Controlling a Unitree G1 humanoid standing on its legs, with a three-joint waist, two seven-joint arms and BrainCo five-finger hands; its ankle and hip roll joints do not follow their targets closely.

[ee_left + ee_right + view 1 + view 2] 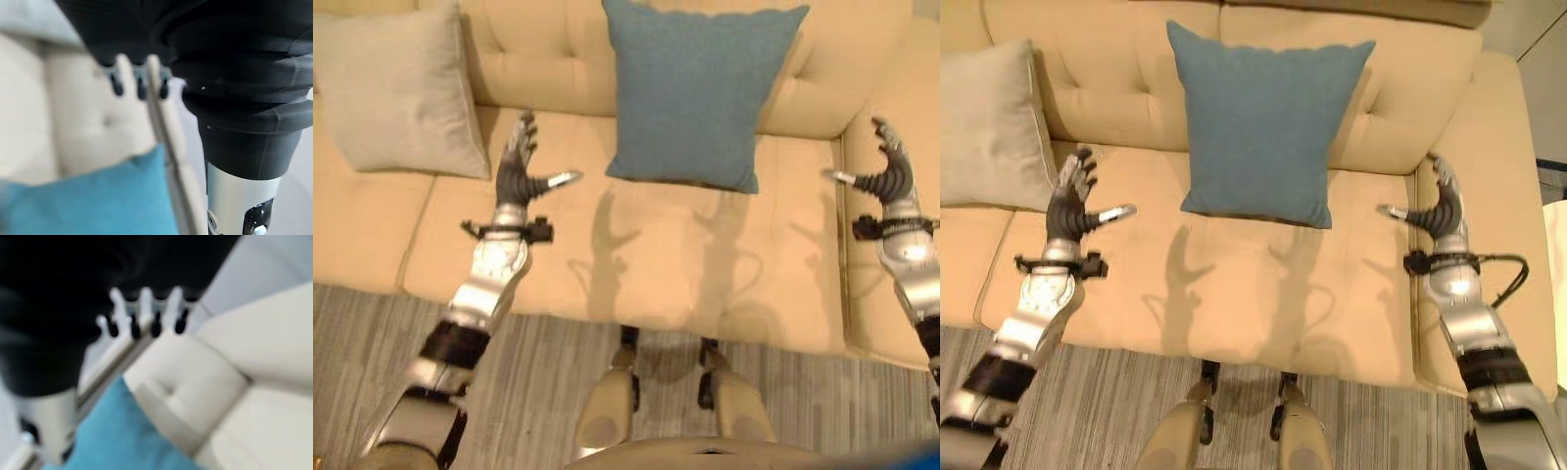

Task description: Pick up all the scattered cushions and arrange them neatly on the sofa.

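A blue cushion (700, 88) stands upright against the backrest of the cream sofa (656, 264), near its right end. A light grey cushion (396, 88) leans against the backrest left of the blue one. My left hand (516, 171) hovers open over the seat between the two cushions, fingers straight, thumb out toward the blue one. My right hand (889, 171) is open over the right end of the seat, right of the blue cushion, holding nothing. The blue cushion (98, 200) shows past my left hand's fingers (139, 78) in the left wrist view, and the blue cushion (122, 435) again in the right wrist view.
The sofa's right armrest (1518, 196) rises just beyond my right hand. Grey striped carpet (538, 382) runs along the sofa's front edge. The seat in front of the blue cushion is bare.
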